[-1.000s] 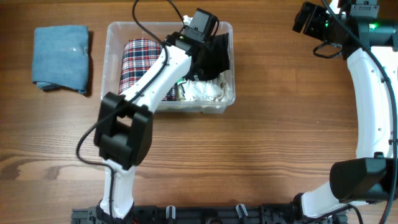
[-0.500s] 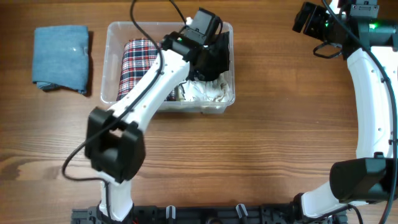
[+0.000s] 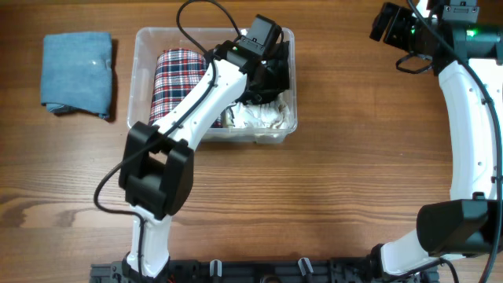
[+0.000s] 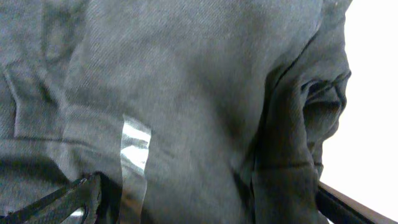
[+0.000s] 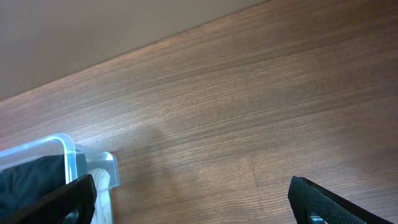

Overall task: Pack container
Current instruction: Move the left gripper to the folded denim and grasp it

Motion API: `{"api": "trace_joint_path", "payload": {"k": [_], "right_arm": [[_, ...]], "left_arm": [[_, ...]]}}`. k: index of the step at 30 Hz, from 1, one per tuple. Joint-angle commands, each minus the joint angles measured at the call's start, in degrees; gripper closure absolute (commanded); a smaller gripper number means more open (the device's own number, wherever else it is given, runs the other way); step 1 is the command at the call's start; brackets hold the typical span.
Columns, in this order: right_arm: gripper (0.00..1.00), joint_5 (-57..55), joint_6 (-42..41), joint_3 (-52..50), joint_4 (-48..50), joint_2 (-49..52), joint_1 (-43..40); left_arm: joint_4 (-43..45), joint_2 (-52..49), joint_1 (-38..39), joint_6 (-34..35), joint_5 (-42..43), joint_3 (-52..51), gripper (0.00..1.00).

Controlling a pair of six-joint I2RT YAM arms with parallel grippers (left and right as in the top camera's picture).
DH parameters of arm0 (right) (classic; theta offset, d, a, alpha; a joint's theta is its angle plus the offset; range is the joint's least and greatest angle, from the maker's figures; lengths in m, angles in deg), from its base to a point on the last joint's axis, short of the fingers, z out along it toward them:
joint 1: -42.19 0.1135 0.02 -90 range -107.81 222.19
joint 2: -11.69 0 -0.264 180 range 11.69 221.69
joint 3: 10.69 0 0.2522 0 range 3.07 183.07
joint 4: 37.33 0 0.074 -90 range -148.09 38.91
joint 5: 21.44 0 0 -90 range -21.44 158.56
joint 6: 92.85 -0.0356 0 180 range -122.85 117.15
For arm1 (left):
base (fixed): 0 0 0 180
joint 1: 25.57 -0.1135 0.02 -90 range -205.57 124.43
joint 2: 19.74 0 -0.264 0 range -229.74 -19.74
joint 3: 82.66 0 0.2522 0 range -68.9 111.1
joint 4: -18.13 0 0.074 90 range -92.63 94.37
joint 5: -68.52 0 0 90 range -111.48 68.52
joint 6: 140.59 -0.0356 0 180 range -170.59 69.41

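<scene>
Left tool (image 4: 211,202) is spread wide, right up against the dark cloth (image 4: 186,93) in the container (image 3: 140,79), gripping nothing. Right tool (image 5: 196,199) is wide apart too, empty over the bench (image 5: 249,93). The clear container sits back-left on the bench, with plaid cloth (image 3: 174,75) and white cloth (image 3: 255,116) inside.

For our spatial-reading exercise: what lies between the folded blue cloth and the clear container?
Nothing: in the overhead view, only a bare strip of wooden table separates the blue cloth from the container.
</scene>
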Motion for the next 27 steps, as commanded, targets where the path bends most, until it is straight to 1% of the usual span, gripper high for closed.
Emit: {"api": "trace_joint_path", "payload": {"k": [1, 2, 4, 6, 7, 8, 9, 10, 11, 12, 17, 19, 21, 22, 24, 27], "right_arm": [[0.0, 0.48, -0.79, 0.48, 0.11, -0.07, 0.09], [0.0, 0.48, -0.79, 0.48, 0.11, -0.07, 0.09], [0.0, 0.48, -0.81, 0.48, 0.11, -0.07, 0.09], [0.0, 0.48, -0.79, 0.48, 0.13, -0.07, 0.07], [0.0, 0.48, -0.81, 0.48, 0.13, -0.07, 0.09], [0.0, 0.48, -0.79, 0.48, 0.11, -0.07, 0.09], [0.0, 0.48, -0.79, 0.48, 0.11, -0.07, 0.09], [0.0, 0.48, -0.79, 0.48, 0.11, -0.07, 0.09], [0.0, 0.48, -0.79, 0.48, 0.11, -0.07, 0.09], [0.0, 0.48, -0.81, 0.48, 0.11, -0.07, 0.09], [0.0, 0.48, -0.79, 0.48, 0.11, -0.07, 0.09], [0.0, 0.48, -0.79, 0.48, 0.11, -0.07, 0.09], [0.0, 0.48, -0.76, 0.48, 0.11, -0.07, 0.09], [0.0, 0.48, -0.76, 0.48, 0.11, -0.07, 0.09], [0.0, 0.48, -0.79, 0.48, 0.11, -0.07, 0.09], [0.0, 0.48, -0.79, 0.48, 0.11, -0.07, 0.09]], "left_arm": [[-1.99, 10.56, 0.39, -1.68, 0.76, -1.88, 0.0], [-2.19, 13.73, 0.28, -3.28, 0.37, -1.88, 0.0], [-2.49, 20.13, 0.0, -8.92, 0.42, -1.88, 0.0], [-4.04, 23.78, -0.94, -12.74, -0.48, -1.88, 0.0], [-5.57, 25.51, -2.19, -14.8, -2.75, -1.88, 0.0], [-8.0, 27.04, -4.72, -14.93, -7.32, -1.88, 0.0], [-9.97, 27.87, -7.58, -14.95, -8.7, -1.88, 0.0], [-11.56, 28.2, -10.38, -14.93, -8.83, -1.88, 0.0], [-13.46, 28.28, -15.34, -14.88, -8.81, -1.88, 0.0], [-14.05, 28.15, -18.29, -14.91, -8.81, -1.9, 0.0], [-13.27, 25.16, -36.15, -14.51, -8.81, -1.9, 0.0], [-12.46, 23.17, -39.04, -14.86, -8.81, -1.9, 0.0], [-10.93, 18.78, -40.7, -17.79, -9.31, -1.9, 0.0], [-10.14, 17.05, -40.81, -17.75, -11.13, -1.9, 0.0], [-7.02, 11.65, -41.09, -17.75, -18.05, -1.9, 0.0], [-2.91, 4.72, -42.07, -17.73, -21.14, -1.9, 0.0]]}}
